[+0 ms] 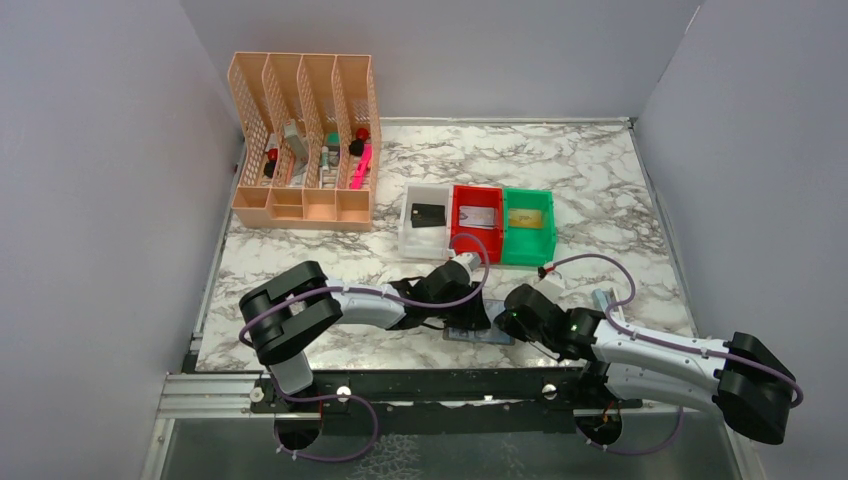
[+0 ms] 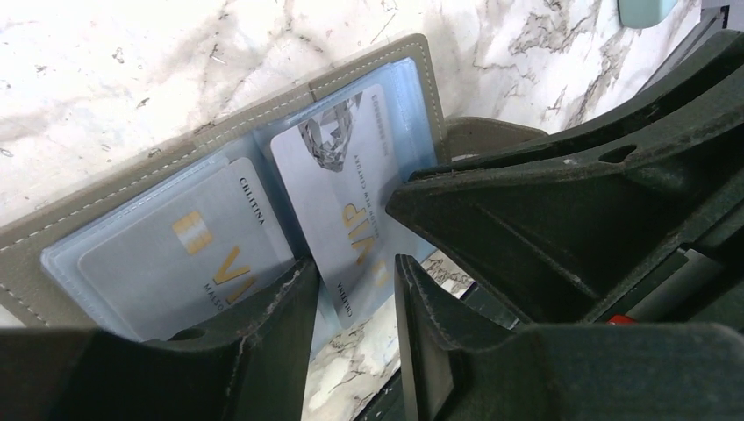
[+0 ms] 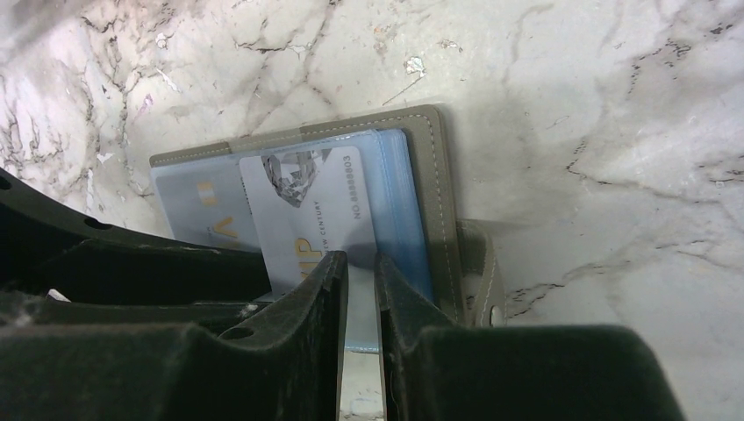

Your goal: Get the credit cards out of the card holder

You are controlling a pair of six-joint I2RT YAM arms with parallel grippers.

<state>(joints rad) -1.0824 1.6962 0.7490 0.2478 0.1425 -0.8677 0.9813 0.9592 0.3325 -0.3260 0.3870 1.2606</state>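
Observation:
The card holder (image 1: 490,337) lies open on the marble table between both grippers, its grey rim (image 2: 175,158) framing light-blue pockets. A silvery-white credit card (image 2: 338,189) sticks out of the right pocket at a tilt. Its lower end lies between the fingers of my left gripper (image 2: 353,263), whose jaws stand apart around it. A second silvery-white card (image 2: 189,254) stays tucked in the left pocket. My right gripper (image 3: 360,257) is slightly open at the right edge of the protruding card (image 3: 307,210). In the top view the left gripper (image 1: 468,318) and right gripper (image 1: 508,322) meet over the holder.
Behind the holder stand a white bin (image 1: 410,240) with a black card (image 1: 427,214), a red bin (image 1: 476,243) with a silvery card (image 1: 478,215), and a green bin (image 1: 528,250) with a gold card (image 1: 525,217). An orange file rack (image 1: 305,140) stands at the back left.

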